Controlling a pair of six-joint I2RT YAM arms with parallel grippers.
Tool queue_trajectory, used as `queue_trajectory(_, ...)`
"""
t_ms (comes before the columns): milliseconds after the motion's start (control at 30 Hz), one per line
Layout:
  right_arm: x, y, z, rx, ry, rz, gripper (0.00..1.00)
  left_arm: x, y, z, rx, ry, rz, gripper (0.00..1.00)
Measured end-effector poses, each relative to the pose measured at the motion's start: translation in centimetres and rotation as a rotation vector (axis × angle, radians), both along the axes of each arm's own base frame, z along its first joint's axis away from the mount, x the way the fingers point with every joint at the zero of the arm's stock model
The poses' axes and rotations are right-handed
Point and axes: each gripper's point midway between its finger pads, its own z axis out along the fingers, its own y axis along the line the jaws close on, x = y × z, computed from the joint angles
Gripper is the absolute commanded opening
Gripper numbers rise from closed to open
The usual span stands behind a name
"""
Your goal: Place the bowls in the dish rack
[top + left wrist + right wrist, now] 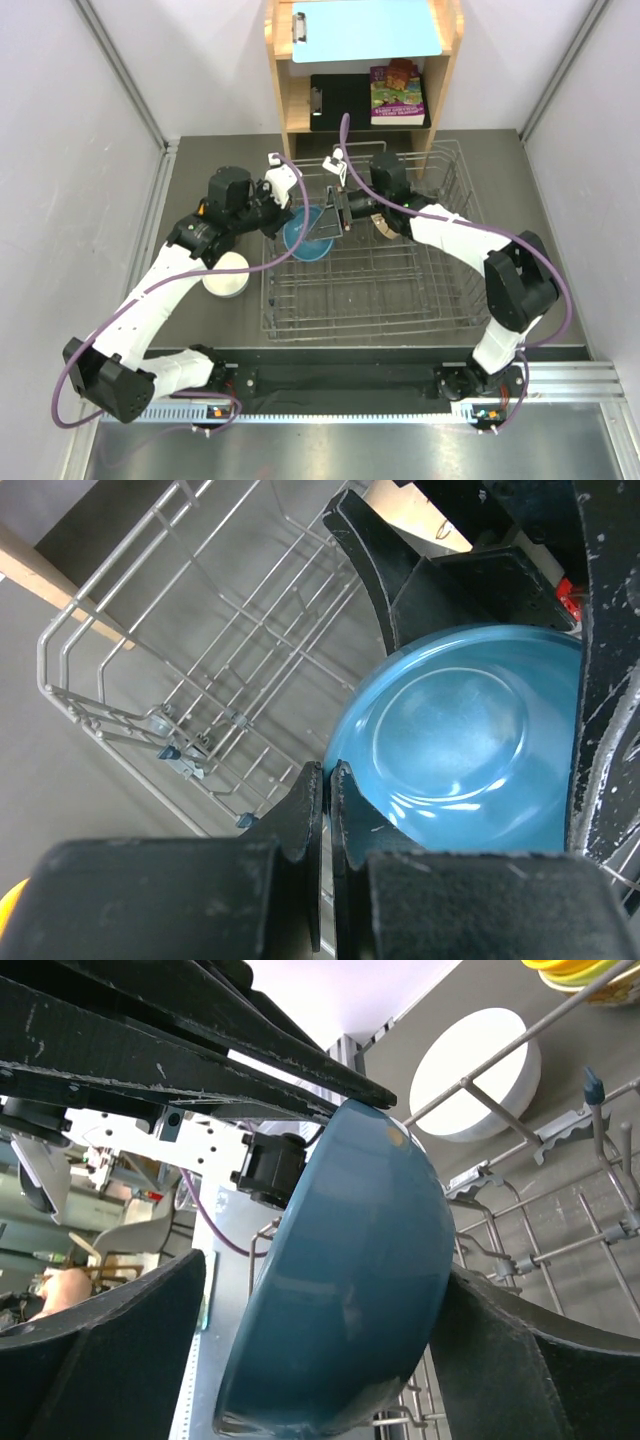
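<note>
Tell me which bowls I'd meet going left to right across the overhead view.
In order: round white bowl → round blue bowl → beige bowl, only partly visible.

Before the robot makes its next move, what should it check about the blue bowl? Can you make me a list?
1. Left tool pinches the rim of the blue bowl: ok.
2. Right tool has one finger on each side of the bowl: ok.
3. Right tool squeezes the bowl firmly: not ok, a gap shows beside one finger.
4. Bowl is over the dish rack: ok.
5. Bowl rests between prongs: cannot tell.
6. White bowl is out of the way, outside the rack: ok.
</note>
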Motion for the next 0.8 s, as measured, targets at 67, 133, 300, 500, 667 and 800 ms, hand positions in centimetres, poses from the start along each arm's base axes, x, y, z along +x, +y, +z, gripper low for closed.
queue_trajectory(67,0.0,0.1,-0.1,-0.002,0.003,0.002,0.78,0.0,0.0,-0.2,0.001,0.002,0.0,0.0)
queue_trajectory(133,0.0,0.1,-0.2,-0.005,0.005,0.0,0.73,0.0,0.0,-0.1,0.0,0.001,0.0,0.0)
queue_trajectory(300,0.2,0.1,-0.5,-0.015,0.005,-0.013,0.51,0.1,0.0,-0.1,-0.002,-0.004,0.0,0.0)
queue_trajectory(500,1.2,0.1,-1.7,-0.052,0.026,-0.068,0.08,-0.1,0.1,0.4,-0.009,-0.022,0.003,0.0)
queue_trajectory(667,1.2,0.2,-1.8,-0.058,0.034,-0.069,0.0,0.0,0.1,0.3,-0.008,-0.023,0.003,0.12)
queue_trajectory(800,1.1,0.2,-1.8,-0.056,0.026,-0.063,0.0,0.0,0.1,0.3,-0.01,-0.027,0.004,0.48)
